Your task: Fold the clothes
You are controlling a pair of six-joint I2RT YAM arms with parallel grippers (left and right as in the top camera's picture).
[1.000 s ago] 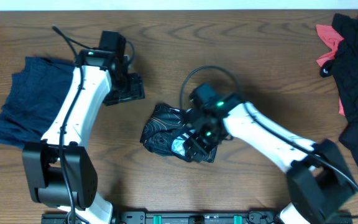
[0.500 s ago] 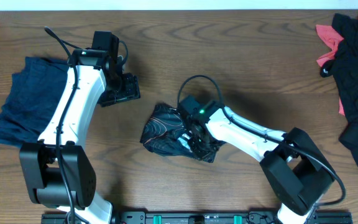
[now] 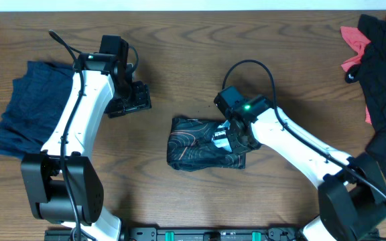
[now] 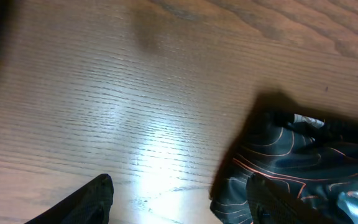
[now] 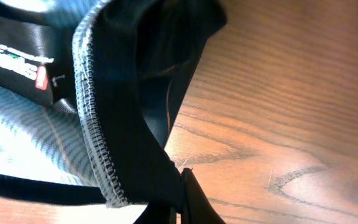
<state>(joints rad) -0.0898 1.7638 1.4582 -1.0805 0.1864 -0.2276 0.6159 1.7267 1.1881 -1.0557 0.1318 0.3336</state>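
Observation:
The black jersey point(image 3: 200, 144) with grey and orange contour lines lies as a rough rectangle at the table's middle. My right gripper point(image 3: 236, 136) is at its right edge, shut on the fabric. The right wrist view shows the jaws point(image 5: 180, 190) pinched together on the black stitched hem of the jersey point(image 5: 123, 93), lifted off the wood. My left gripper point(image 3: 131, 102) hangs open up and left of the jersey, holding nothing. In the left wrist view its fingers point(image 4: 95, 199) stand wide over bare wood, with the jersey point(image 4: 303, 155) at lower right.
A navy-blue garment point(image 3: 25, 110) lies crumpled at the table's left edge, beside the left arm. A black and coral-pink garment point(image 3: 380, 73) is heaped at the far right. The table point(image 3: 179, 53) is brown wood.
My right gripper has shut on the jersey's edge and drawn it right, so the bunched jersey now lies flatter and squarer. The left arm shifted slightly left early on, then stayed still.

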